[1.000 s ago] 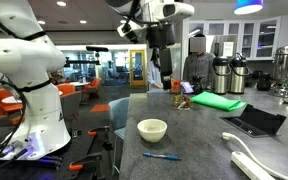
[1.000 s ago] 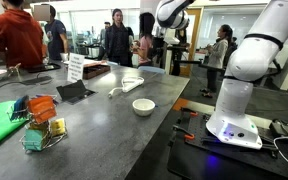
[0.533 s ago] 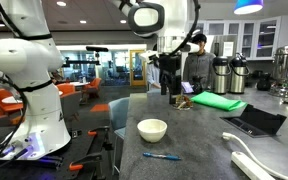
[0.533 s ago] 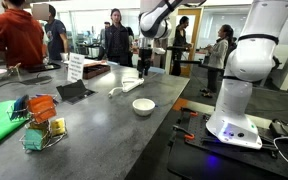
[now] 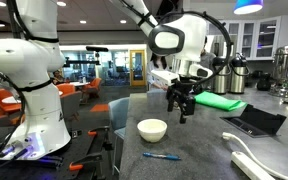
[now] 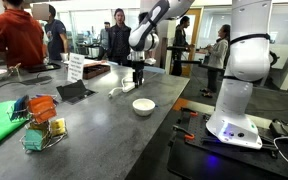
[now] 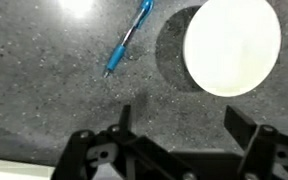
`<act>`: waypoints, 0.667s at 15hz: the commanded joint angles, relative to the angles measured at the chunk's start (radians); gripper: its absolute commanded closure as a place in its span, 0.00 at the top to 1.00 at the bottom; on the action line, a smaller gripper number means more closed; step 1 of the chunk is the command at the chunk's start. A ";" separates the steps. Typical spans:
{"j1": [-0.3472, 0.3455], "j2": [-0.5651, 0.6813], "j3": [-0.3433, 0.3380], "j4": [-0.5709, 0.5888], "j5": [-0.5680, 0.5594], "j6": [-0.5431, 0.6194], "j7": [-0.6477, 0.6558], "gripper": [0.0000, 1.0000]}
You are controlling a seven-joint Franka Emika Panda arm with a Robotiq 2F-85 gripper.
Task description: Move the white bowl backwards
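Note:
The white bowl (image 5: 152,129) is small, round and cream-white, and stands upright on the grey counter; it also shows in an exterior view (image 6: 143,105) and at the upper right of the wrist view (image 7: 232,45). My gripper (image 5: 181,108) hangs open and empty above the counter, a little beyond and beside the bowl, not touching it. It shows in an exterior view (image 6: 138,78) and in the wrist view (image 7: 181,120), with its two dark fingers spread wide over bare counter.
A blue pen (image 5: 161,156) lies near the counter's front edge, close to the bowl, also seen in the wrist view (image 7: 128,38). A green cloth (image 5: 217,102), a black flip-up panel, a white power strip (image 5: 256,162) and thermos jugs (image 5: 229,74) stand around. People stand behind.
The arm has swung down from high above the counter. The open gripper now hangs low, close beside the bowl. The bowl has not moved.

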 commanded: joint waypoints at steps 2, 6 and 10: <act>-0.077 0.084 0.073 0.057 0.054 -0.066 -0.118 1.00; -0.119 0.134 0.117 0.054 0.073 -0.088 -0.178 1.00; -0.137 0.168 0.142 0.046 0.063 -0.093 -0.211 1.00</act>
